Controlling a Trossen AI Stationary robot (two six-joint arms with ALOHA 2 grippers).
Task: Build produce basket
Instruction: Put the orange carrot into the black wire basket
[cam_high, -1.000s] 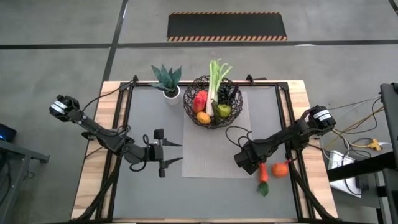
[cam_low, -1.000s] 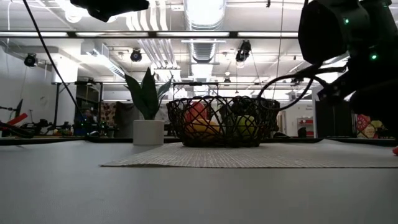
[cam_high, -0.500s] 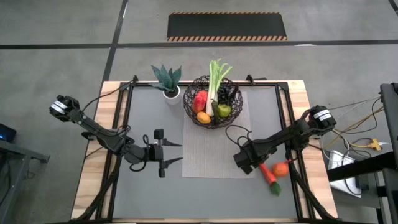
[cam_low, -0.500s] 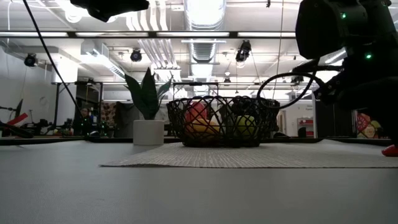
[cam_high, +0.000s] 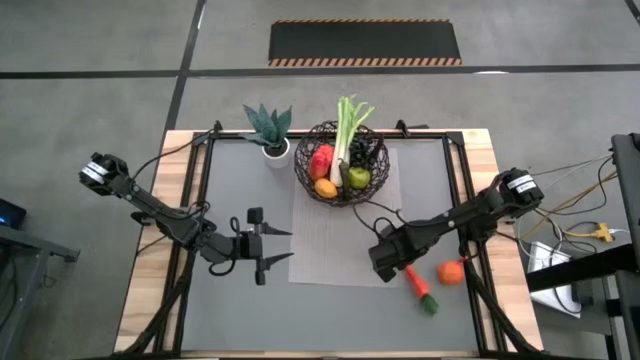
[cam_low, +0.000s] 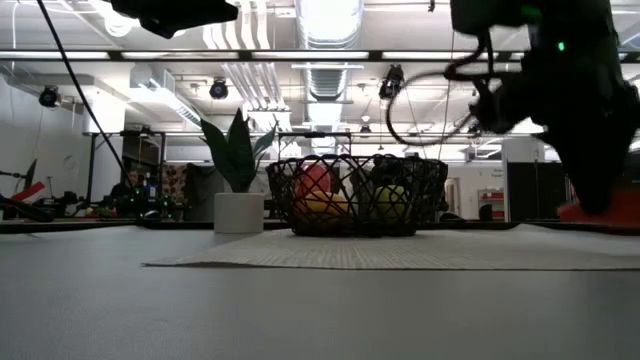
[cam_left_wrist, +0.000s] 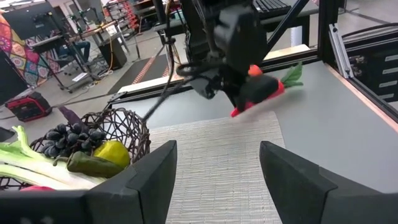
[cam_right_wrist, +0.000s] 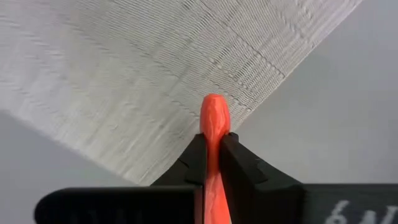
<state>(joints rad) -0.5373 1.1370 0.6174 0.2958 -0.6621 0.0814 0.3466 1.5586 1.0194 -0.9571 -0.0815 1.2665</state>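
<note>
The wire basket (cam_high: 343, 163) at upper centre already holds most produce, the right gripper (cam_high: 397, 268) pinches the carrot (cam_high: 419, 288) at lower right, and an orange fruit (cam_high: 449, 272) remains beside it.

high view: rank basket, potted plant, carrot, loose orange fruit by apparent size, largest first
1. basket, clearly largest.
2. potted plant.
3. carrot, held in the right gripper; part of it is hidden there, so its place against the plant is unsure.
4. orange fruit, smallest.
</note>
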